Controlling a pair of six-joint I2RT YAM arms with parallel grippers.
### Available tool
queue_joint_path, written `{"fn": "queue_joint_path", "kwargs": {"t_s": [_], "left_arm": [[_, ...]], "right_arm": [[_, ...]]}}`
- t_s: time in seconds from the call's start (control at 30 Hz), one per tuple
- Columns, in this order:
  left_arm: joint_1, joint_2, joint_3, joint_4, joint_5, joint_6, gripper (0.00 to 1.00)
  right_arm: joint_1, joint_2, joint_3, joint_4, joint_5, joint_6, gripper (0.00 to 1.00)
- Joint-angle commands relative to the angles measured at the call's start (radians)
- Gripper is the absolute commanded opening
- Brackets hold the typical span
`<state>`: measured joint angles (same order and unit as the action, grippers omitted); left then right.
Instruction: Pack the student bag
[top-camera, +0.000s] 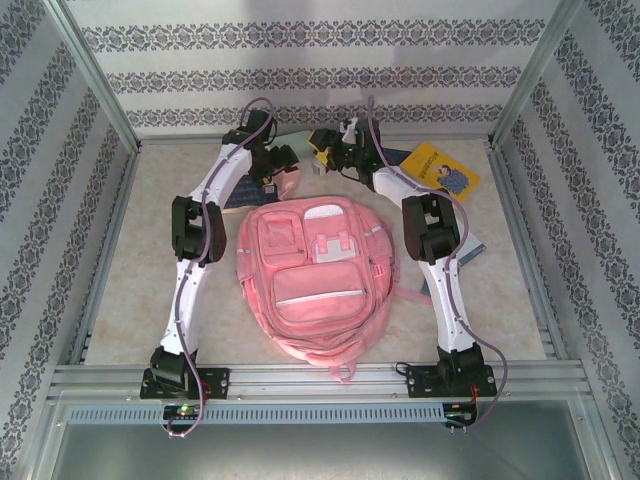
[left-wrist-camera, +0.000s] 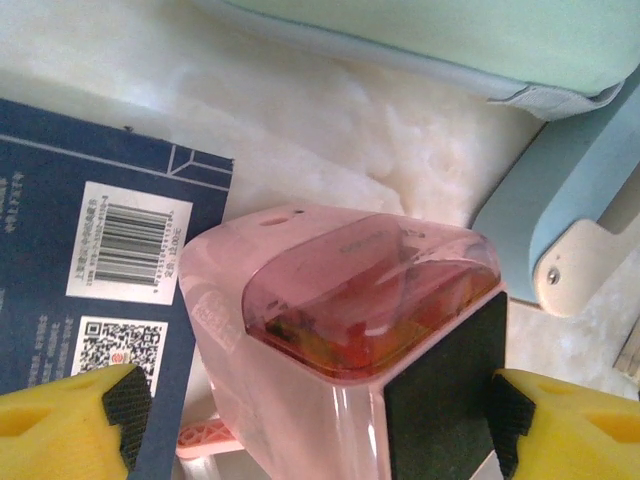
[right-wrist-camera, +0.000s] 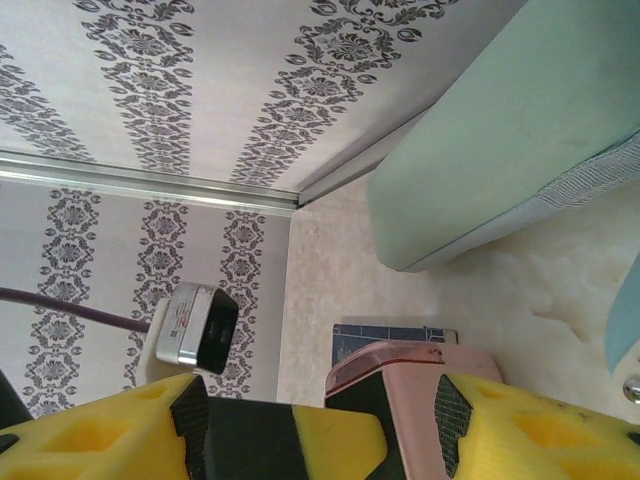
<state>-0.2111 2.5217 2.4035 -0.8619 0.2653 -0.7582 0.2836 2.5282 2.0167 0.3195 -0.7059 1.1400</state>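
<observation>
The student bag (top-camera: 310, 270), big and pink, lies flat mid-table with its front pockets up. Behind it both grippers meet. A pink translucent box (left-wrist-camera: 330, 300) with a reddish lid and one black side stands between the fingers of my left gripper (left-wrist-camera: 315, 420) (top-camera: 283, 160), which is open: its left pad is clear of the box and its right pad sits at the black side. My right gripper (right-wrist-camera: 320, 420) (top-camera: 325, 150) is open too. Its jaws span one left finger, the same box beyond its pads.
A dark blue book (left-wrist-camera: 90, 250) with a barcode lies beside the box. A mint-green pouch (left-wrist-camera: 450, 30) (right-wrist-camera: 500, 130) and a light blue item (left-wrist-camera: 540, 210) lie close beyond. A yellow book (top-camera: 440, 170) rests at back right. Patterned walls (top-camera: 300, 80) enclose the table.
</observation>
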Motion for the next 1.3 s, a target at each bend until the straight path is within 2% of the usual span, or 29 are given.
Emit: {"fn": "queue_joint_path", "kwargs": {"t_s": [0.0, 0.13, 0.23, 0.53, 0.77, 0.9, 0.97, 1.27], "left_arm": [[0.031, -0.063, -0.066, -0.091, -0.061, 0.049, 0.86], [0.052, -0.089, -0.147, -0.1, -0.044, 0.061, 0.8], [0.061, -0.145, -0.248, -0.079, -0.049, 0.09, 0.78], [0.097, -0.282, -0.432, -0.112, -0.18, 0.193, 0.79], [0.095, -0.305, -0.456, -0.2, -0.282, 0.294, 0.79], [0.095, -0.356, -0.526, -0.154, -0.29, 0.305, 0.86], [0.095, -0.355, -0.511, -0.154, -0.273, 0.3, 0.9], [0.095, -0.351, -0.445, -0.175, -0.243, 0.281, 0.99]], "right_arm": [[-0.015, -0.075, -0.013, -0.002, -0.028, -0.045, 0.63], [-0.008, -0.078, -0.008, -0.042, -0.036, -0.073, 0.63], [-0.003, -0.079, -0.008, -0.062, -0.045, -0.086, 0.63], [0.011, -0.091, -0.027, -0.083, -0.065, -0.116, 0.64], [0.023, -0.104, -0.018, -0.151, -0.074, -0.176, 0.64], [0.029, -0.108, -0.01, -0.172, -0.088, -0.195, 0.67], [0.033, -0.111, -0.01, -0.176, -0.093, -0.201, 0.7], [0.039, -0.14, -0.033, -0.205, -0.103, -0.233, 0.82]]}}
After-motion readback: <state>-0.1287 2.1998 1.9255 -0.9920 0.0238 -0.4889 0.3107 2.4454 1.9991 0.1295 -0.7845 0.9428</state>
